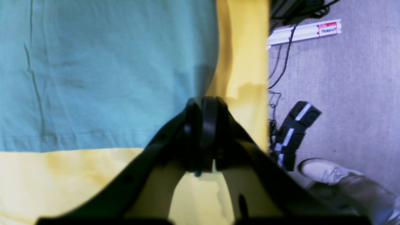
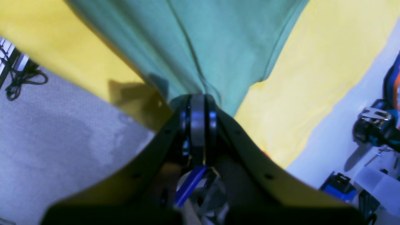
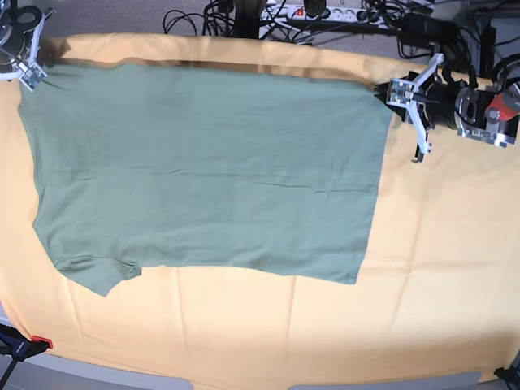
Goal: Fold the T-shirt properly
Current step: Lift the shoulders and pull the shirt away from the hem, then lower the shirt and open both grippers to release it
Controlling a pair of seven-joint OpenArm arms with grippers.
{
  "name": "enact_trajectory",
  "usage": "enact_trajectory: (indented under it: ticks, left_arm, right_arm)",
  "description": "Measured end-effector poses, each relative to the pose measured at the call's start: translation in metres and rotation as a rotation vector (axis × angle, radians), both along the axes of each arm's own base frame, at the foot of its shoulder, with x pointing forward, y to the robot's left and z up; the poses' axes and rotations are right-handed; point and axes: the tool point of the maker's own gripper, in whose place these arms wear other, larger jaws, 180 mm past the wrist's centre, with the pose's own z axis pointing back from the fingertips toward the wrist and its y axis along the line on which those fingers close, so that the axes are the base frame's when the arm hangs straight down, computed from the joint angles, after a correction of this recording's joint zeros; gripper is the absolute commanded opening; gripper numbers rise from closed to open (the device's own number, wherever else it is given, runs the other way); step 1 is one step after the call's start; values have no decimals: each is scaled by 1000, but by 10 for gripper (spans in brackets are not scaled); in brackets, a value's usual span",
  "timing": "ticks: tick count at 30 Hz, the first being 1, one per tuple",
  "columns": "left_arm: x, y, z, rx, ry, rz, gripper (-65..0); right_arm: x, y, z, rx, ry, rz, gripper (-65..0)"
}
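The sage-green T-shirt (image 3: pixel 203 162) is held up by its far corners over the orange-yellow cloth (image 3: pixel 439 244), one short sleeve at the near left. Its far edge casts a dark shadow on the cloth. In the base view my left gripper (image 3: pixel 388 89) sits at the shirt's far right corner. In the left wrist view the left gripper (image 1: pixel 204 103) is shut, and the T-shirt's (image 1: pixel 93 62) edge curves down into its tips. My right gripper (image 3: pixel 32 73) is at the far left corner. In the right wrist view the right gripper (image 2: pixel 197 100) is shut on the T-shirt (image 2: pixel 218 37), whose cloth is drawn taut into the jaws.
Cables and a power strip (image 3: pixel 317 12) run behind the table's far edge. Off the table's side are grey carpet (image 1: pixel 343 78), a black device (image 1: pixel 297 125) and a shoe (image 1: pixel 322 170). Tools (image 2: pixel 375 125) lie beside the cloth's other side. A red clamp (image 3: pixel 36 341) holds the near left corner.
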Motion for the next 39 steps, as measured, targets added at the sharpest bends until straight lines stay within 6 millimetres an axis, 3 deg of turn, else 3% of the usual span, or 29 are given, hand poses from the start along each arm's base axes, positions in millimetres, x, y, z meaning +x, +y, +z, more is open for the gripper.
enact_trajectory:
  ticks: [6,10,17,21,26,30,39]
  left_arm:
    - [-43,6,8,23,80,-38,-650]
    - [-49,15,8,60,81,-48,-650]
    - [-47,11,9,44,72,-41,-650]
    - [-46,2,7,17,70,-51,-650]
    - [-24,-20,0,-38,-28,-24,-650]
    - [-2,-17,-9,6,-142,-6,-650]
    - [28,-18,-2,-18,-279,96,-650]
  right_arm:
    - [-35,8,-2,-26,83,10,-650]
    - [-50,14,0,-41,120,44,-650]
    - [-39,5,6,-91,52,16,-650]
    - [-28,17,9,-36,-10,52,-650]
    - [-12,38,14,76,-118,120,-650]
    - [2,33,11,99,-148,95,-650]
    - [44,22,3,227,-228,4,-650]
